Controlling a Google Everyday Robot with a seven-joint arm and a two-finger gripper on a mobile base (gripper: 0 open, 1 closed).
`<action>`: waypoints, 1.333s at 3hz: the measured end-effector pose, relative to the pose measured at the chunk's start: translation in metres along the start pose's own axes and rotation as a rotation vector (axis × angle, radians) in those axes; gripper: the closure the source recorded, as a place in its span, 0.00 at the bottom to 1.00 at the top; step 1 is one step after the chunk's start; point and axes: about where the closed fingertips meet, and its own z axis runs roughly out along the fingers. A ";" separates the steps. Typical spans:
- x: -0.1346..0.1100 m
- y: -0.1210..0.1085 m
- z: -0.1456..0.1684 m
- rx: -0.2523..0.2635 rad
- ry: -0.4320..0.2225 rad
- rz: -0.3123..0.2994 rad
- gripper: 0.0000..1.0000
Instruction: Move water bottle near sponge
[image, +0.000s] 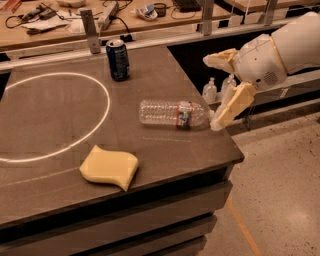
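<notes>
The water bottle (170, 113) lies on its side on the dark table (60, 120), cap end pointing right, near the table's right edge. The pale yellow sponge (109, 167) lies flat near the front edge, left of and in front of the bottle, a clear gap between them. My gripper (211, 93) is off the table's right edge at the bottle's cap end, open and empty. Its lower finger (232, 107) reaches down to just beside the cap. Its upper finger (220, 59) points left above it.
A dark blue soda can (118, 60) stands upright at the back of the table. A white circle (55, 115) is marked on the left part of the tabletop. Two small pump bottles (210, 91) stand on a lower shelf behind the gripper. A cluttered bench runs along the back.
</notes>
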 end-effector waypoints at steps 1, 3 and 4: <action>0.015 -0.003 0.030 -0.015 0.003 0.023 0.00; 0.026 -0.012 0.065 -0.037 0.001 0.037 0.00; 0.034 -0.012 0.073 -0.037 0.008 0.051 0.00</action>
